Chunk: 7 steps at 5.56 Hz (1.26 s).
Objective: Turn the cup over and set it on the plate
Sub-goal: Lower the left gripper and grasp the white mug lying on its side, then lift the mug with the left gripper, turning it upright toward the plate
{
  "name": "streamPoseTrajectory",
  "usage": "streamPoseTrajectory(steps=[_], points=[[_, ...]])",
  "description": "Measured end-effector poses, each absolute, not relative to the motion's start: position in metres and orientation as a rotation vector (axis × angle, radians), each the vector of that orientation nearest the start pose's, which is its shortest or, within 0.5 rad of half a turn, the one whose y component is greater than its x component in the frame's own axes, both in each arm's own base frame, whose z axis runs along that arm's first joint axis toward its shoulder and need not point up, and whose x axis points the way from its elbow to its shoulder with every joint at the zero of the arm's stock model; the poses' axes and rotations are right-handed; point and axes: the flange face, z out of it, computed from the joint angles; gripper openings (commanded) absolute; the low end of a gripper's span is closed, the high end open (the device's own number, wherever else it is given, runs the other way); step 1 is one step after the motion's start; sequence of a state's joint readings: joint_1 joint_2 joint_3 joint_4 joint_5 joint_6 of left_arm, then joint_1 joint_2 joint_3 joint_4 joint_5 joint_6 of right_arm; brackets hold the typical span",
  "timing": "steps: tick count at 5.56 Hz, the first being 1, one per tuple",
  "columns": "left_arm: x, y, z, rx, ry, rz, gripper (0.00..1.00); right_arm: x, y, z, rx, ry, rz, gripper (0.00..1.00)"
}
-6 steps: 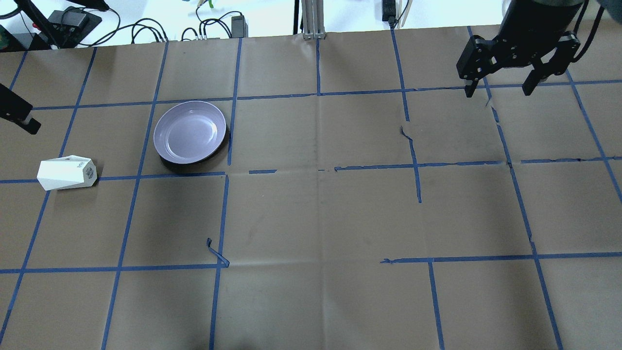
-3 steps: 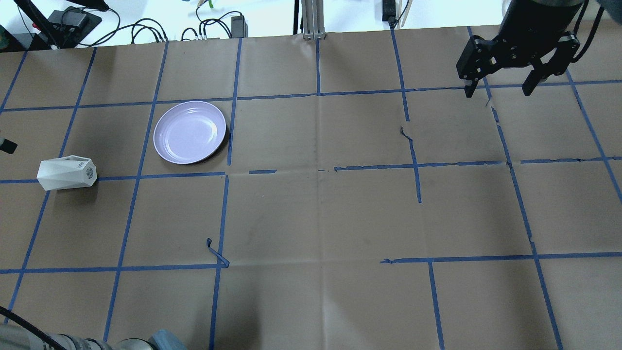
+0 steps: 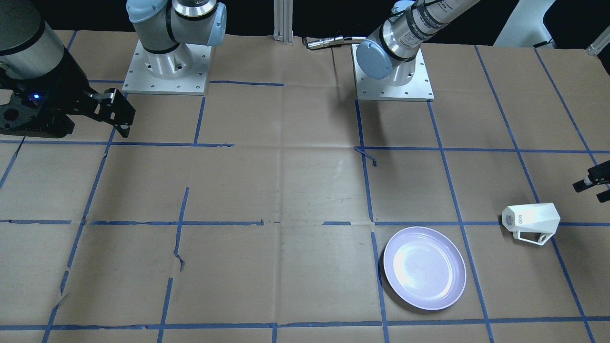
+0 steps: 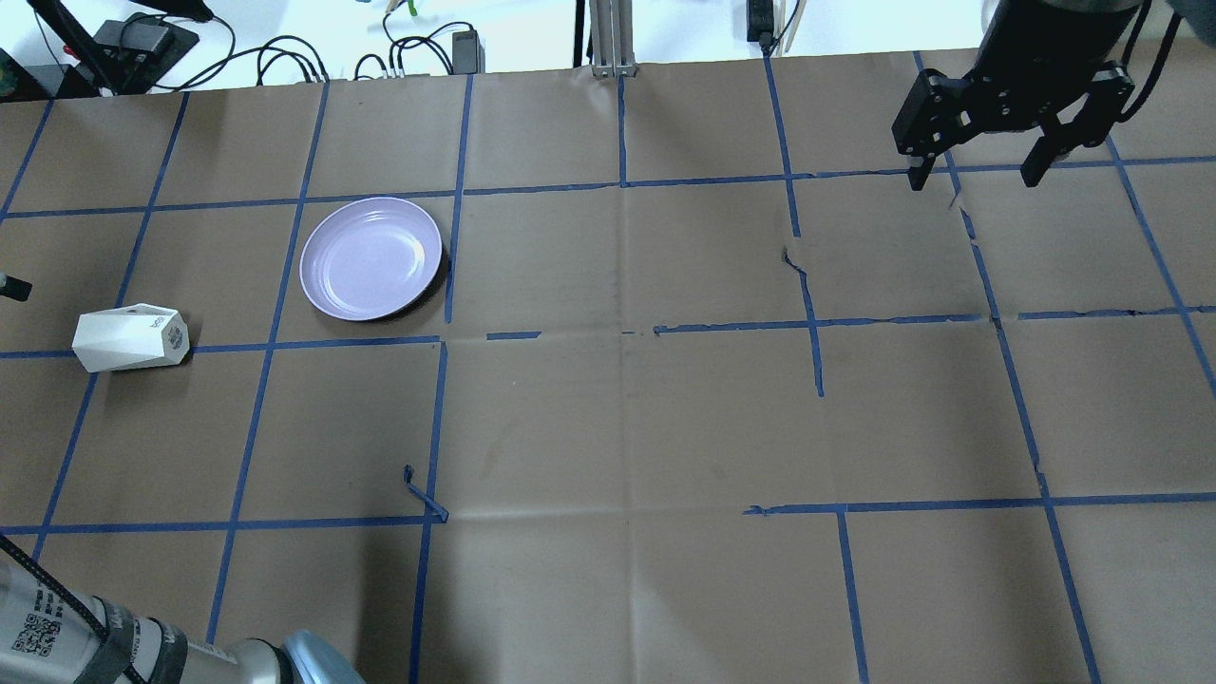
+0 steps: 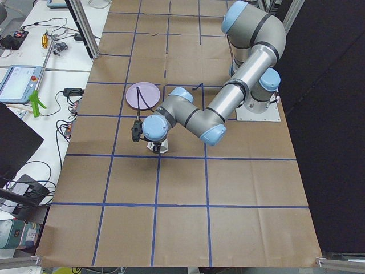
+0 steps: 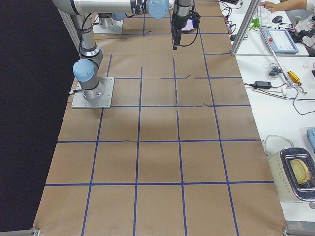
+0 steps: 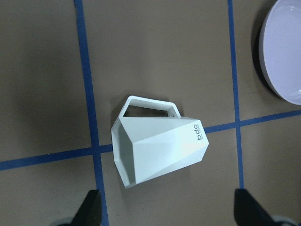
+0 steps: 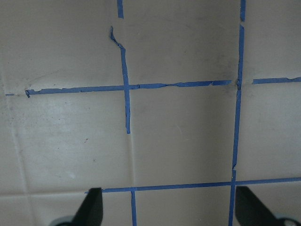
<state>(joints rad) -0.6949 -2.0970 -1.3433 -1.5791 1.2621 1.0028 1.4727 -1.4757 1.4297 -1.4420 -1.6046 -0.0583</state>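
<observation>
The white faceted cup (image 4: 131, 337) lies on its side at the table's left, its printed base toward the lavender plate (image 4: 370, 258). It also shows in the front view (image 3: 531, 220) and the left wrist view (image 7: 160, 146), its handle flat on the paper. The plate (image 3: 424, 267) stands empty, apart from the cup. My left gripper (image 7: 167, 209) is open and empty, hovering above the cup with its fingers wide; only its tip shows in the front view (image 3: 593, 183). My right gripper (image 4: 974, 176) is open and empty at the far right, over bare paper (image 8: 168, 209).
Brown paper with a blue tape grid covers the table (image 4: 627, 427). A loose tape curl (image 4: 423, 499) and a tear in the paper (image 4: 793, 256) lie mid-table. My left arm's elbow (image 4: 190, 655) is at the near left corner. Cables (image 4: 285, 57) run along the far edge.
My left gripper has drawn back out of the overhead view's left edge toward the cup, and its shadow has left the plate. The left elbow has come in at the bottom left. The right arm is still.
</observation>
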Motion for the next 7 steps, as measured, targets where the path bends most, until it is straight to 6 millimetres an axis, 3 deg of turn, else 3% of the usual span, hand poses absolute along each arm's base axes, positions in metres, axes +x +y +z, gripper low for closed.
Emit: streamPoseTrajectory(steps=[2,3,5,6,7], points=[[0.406,-0.555,0.235,0.137,3.685,-0.123,0.97,0.078,-0.533,0.496,0.061,3.165,0.135,1.0],[0.403,-0.554,0.21,0.116,3.762,-0.083,0.88,0.078,-0.533,0.496,0.061,3.165,0.135,1.0],[0.396,-0.552,0.192,0.139,3.849,-0.073,0.18,0.078,-0.533,0.496,0.061,3.165,0.135,1.0],[0.395,-0.551,0.193,0.162,3.853,-0.087,0.0,0.078,-0.533,0.496,0.061,3.165,0.135,1.0],[0.394,-0.552,0.198,0.169,3.847,-0.097,0.0,0.078,-0.533,0.496,0.061,3.165,0.135,1.0]])
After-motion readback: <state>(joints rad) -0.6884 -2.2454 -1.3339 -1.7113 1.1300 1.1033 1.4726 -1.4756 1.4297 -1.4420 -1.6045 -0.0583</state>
